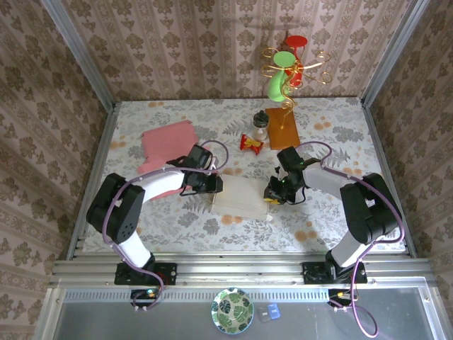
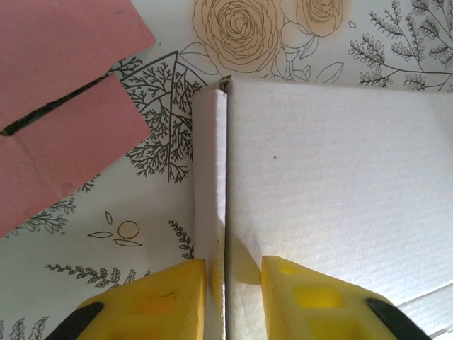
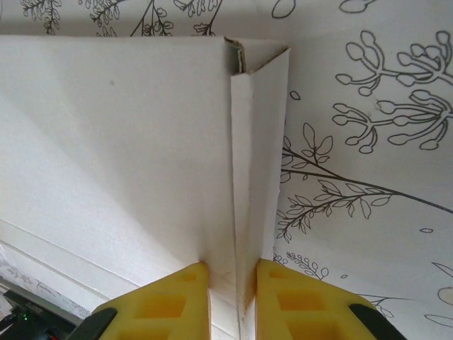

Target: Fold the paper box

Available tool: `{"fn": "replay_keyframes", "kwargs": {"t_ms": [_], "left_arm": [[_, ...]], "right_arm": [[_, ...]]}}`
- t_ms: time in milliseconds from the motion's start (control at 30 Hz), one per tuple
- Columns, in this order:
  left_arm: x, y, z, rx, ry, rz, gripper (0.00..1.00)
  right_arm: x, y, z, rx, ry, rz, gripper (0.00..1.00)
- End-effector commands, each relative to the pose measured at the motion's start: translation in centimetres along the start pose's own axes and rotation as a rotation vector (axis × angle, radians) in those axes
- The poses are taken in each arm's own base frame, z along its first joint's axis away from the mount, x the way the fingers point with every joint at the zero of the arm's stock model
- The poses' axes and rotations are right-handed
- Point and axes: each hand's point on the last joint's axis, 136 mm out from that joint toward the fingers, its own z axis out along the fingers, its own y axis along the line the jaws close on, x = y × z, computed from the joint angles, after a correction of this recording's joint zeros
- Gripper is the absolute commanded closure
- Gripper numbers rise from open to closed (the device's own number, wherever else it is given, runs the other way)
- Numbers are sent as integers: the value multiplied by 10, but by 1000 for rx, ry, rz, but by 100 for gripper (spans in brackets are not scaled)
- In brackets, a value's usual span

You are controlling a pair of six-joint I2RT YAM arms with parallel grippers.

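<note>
Now my left gripper straddles the upturned left side flap of the paper box. The jaws are drawn narrow, with the outer pad against the flap and the inner pad just beside it. I cannot tell whether it truly clamps. My right gripper straddles the upright right side flap, the jaws still part open. The box lies white face up at the middle of the flowered table, between my arms, apart from a pink card on its left.
</note>
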Motion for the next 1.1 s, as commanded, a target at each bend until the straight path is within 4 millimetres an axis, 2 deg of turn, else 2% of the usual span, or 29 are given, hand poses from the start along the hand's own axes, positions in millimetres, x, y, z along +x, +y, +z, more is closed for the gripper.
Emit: {"fn": "replay_keyframes", "kwargs": {"t_ms": [0,133,367,467,733,1067], "left_arm": [[15,0,-2,6,35,-14,75],[16,0,-3,11,29,-16,76],[16,-1,-2,24,22,-20,78],[16,-1,-1,32,17,-26,80],[16,2,0,47,2,-43,84],[20,11,-1,51,-21,-68,89]], "right_arm": [[0,-20,4,82,-16,7,80],[-3,-16,-2,56,-28,-10,76],[-11,-16,-16,-42,-104,-21,42],[-14,-16,-19,-83,-131,-26,32],[-15,-6,-9,-237,-146,-14,26],[-10,-4,-2,-291,-137,-26,24]]}}
